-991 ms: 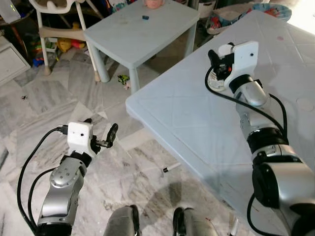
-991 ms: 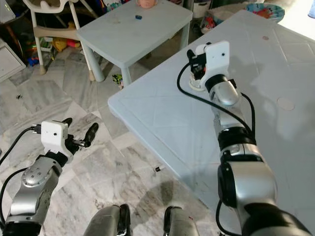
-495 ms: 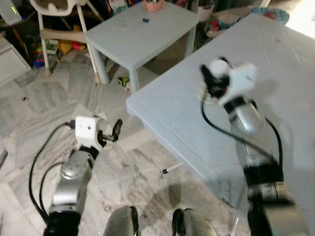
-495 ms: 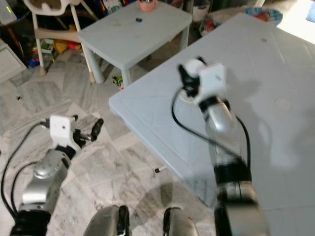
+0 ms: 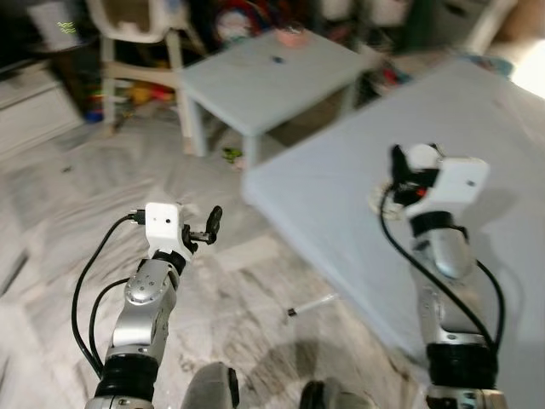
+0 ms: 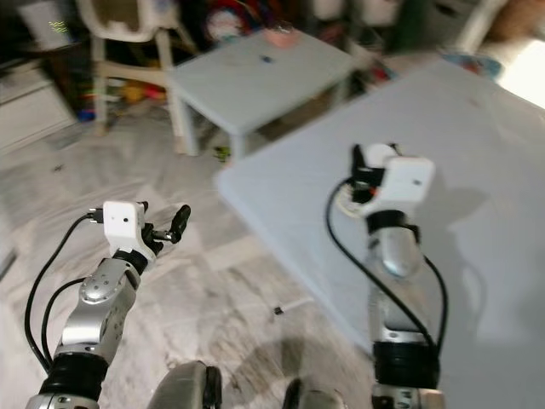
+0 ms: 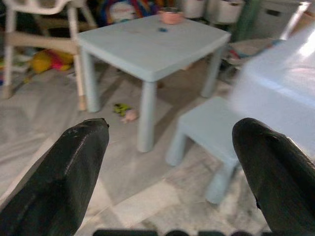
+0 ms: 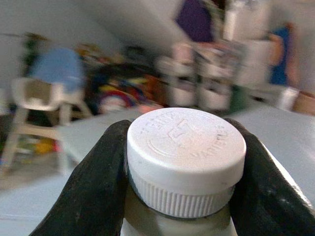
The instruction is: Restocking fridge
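**Bottle gripped, fridge run pending**

Bottle [image 8: 184,157] with a white ribbed cap sits pinched in the right tool [image 6: 368,175], above the pale surface [image 6: 477,162]. Left tool [image 5: 204,228] hangs spread over the floor. Next, I judge: carry it fridgeward without tilting.

A small pale-blue table [image 5: 277,75] bearing a pink bowl [image 5: 292,35] stands on marble floor [image 5: 60,213] beside a white high chair [image 5: 136,34], toys behind.

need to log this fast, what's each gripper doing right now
Left gripper: open, empty, over the floor.
Right gripper: shut on the white ribbed-cap bottle, above the pale blue table.
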